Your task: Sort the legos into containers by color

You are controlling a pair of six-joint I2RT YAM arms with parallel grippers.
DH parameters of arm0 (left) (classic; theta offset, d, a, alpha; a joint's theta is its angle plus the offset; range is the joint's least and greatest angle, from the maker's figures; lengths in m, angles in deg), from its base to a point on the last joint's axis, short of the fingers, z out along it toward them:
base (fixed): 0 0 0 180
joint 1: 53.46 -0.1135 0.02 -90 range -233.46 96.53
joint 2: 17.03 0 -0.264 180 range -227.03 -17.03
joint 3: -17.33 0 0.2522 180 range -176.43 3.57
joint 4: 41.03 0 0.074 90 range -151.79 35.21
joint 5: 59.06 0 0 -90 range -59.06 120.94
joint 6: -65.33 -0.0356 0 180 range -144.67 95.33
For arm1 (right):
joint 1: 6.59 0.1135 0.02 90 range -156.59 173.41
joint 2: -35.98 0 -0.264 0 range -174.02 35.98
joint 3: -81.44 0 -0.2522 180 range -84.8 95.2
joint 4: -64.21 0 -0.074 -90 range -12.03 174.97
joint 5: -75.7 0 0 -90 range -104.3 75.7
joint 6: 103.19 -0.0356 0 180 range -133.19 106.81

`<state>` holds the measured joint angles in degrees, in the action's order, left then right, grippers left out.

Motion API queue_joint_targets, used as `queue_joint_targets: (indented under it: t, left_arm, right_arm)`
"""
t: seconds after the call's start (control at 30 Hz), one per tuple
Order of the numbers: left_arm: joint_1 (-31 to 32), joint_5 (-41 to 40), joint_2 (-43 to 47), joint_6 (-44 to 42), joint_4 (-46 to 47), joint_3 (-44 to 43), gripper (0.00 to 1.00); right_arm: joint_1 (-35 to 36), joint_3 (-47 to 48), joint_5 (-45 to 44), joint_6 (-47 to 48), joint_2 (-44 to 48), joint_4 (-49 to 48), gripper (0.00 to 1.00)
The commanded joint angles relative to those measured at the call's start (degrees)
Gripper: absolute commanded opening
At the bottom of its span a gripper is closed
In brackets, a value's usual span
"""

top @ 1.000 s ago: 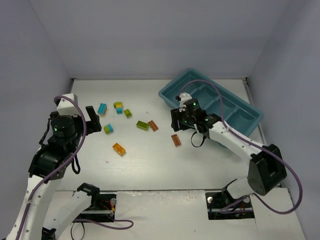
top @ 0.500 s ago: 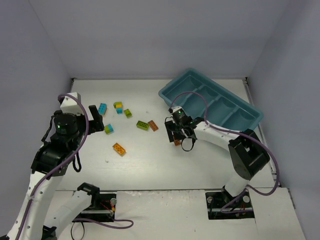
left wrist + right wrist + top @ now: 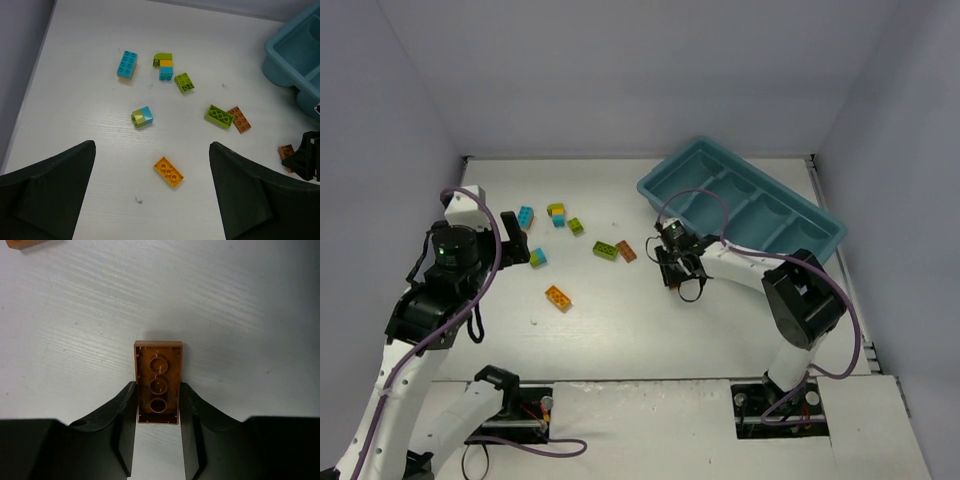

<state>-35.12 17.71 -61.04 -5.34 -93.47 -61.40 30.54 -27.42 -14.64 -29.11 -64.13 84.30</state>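
Pinching a brown brick (image 3: 158,382), hollow side showing, the right jaws are clamped; the left jaws stand apart.

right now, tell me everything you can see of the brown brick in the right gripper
The brown brick is a small oblong of glossy plastic. Its hollow underside faces up, showing three round tubes inside thin walls. It seems to rest flat on the white table. The right gripper is shut on it, with black fingers pressing both long sides. No other brick touches it.
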Motion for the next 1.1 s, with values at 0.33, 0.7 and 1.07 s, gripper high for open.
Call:
queue_joint_targets:
  t: [0.33,0.7,1.07]
  left_arm:
    - [-0.2,1.5,0.9,0.2,1.8,0.9,0.89]
    - [-0.3,2.6,4.4,3.3,-0.3,1.7,0.89]
    - [-0.3,2.5,6.9,4.4,-2.5,2.7,0.89]
  right_arm:
    - [-6.5,34.1,-11.1,0.1,-1.0,-1.3,0.00]
    - [-12.4,50.8,-14.7,-7.1,-17.3,-3.3,0.03]
    - [-14.1,57.7,-15.4,-4.3,-25.0,-3.4,0.57]
